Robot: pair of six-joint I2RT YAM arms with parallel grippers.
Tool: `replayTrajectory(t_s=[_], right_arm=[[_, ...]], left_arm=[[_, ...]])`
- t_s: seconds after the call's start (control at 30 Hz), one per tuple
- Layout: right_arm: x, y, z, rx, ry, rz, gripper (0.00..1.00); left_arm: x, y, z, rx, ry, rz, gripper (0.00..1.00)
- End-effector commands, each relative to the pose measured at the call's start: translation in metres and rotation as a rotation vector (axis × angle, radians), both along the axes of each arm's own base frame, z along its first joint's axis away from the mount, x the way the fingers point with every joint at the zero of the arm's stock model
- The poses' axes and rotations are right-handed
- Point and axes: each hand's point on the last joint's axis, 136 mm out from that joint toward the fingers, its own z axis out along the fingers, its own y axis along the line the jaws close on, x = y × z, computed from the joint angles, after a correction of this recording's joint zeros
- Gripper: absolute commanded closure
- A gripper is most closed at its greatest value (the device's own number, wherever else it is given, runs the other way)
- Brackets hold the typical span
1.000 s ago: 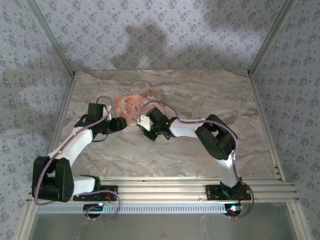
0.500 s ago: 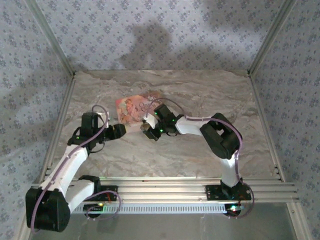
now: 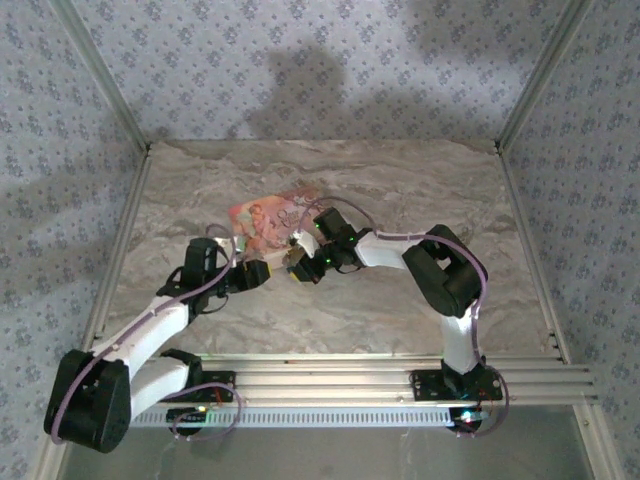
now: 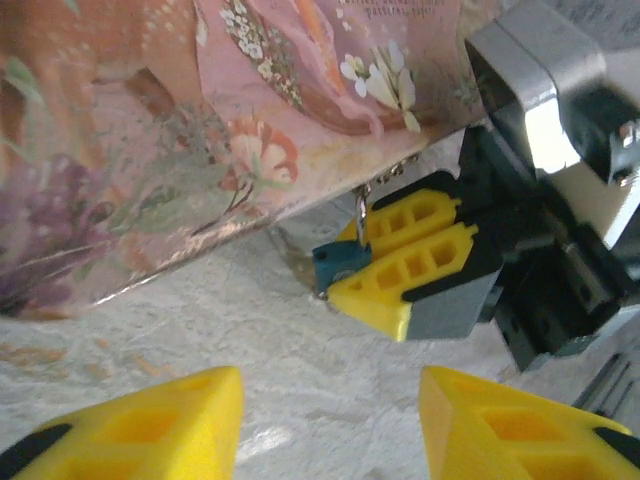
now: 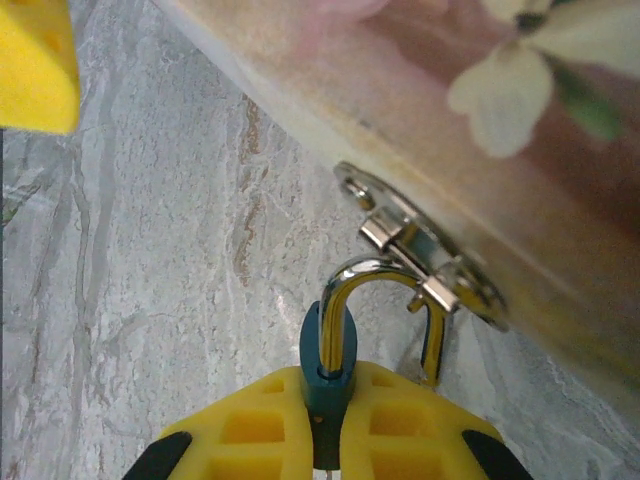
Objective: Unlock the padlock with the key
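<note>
Well, at the left of the bench (image 3: 400, 310) the left end effector (image 4: 330, 385) hangs low over the marble top. Its yellow fingers (image 4: 165, 425) are released and parted, with nothing between them. I see no key in its grasp, nor anywhere on the bench.

From it, toward about 1 o'clock and near, lies the pink box (image 4: 150, 130), flat, with flowers painted on it. At the box's near edge there is a small metal hasp (image 5: 420, 250). The padlock (image 4: 337, 264) hangs there, just beside that edge. It is tiny and blue, and its pale shackle (image 5: 352, 280) seems to pass through the hasp.

At the right, the right end effector (image 5: 328, 400) is clenched on the padlock's blue body, with the shackle rising out from between the fingers toward 12 o'clock in its wrist view.

I judge the step in hand is to take the open lock off the hasp. To do it well, the right arm should hold firm without jerking, because the hasp is thin and the box could slide. The keyhole is hidden from me. The body should be turned so that the free leg of the shackle can pass back through the hasp. The shackle should then come out of the hasp, slowly, and the lock be carried away only when fully clear.
</note>
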Motion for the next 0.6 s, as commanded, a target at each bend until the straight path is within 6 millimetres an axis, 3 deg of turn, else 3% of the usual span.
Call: replayTrajectory(t_s=[0.0, 0.3, 0.57], right_arm=[[-0.005, 0.009, 0.023, 0.059, -0.009, 0.024, 1.0], [-0.008, 0.014, 0.02, 0.047, -0.015, 0.028, 1.0], [-0.013, 0.014, 0.023, 0.05, -0.001, 0.045, 1.0]], left_arm=[[0.017, -0.009, 0.014, -0.078, -0.06, 0.065, 0.55], [0.03, -0.026, 0.002, -0.102, -0.042, 0.095, 0.64], [0.035, -0.038, -0.012, -0.111, -0.028, 0.083, 0.66]])
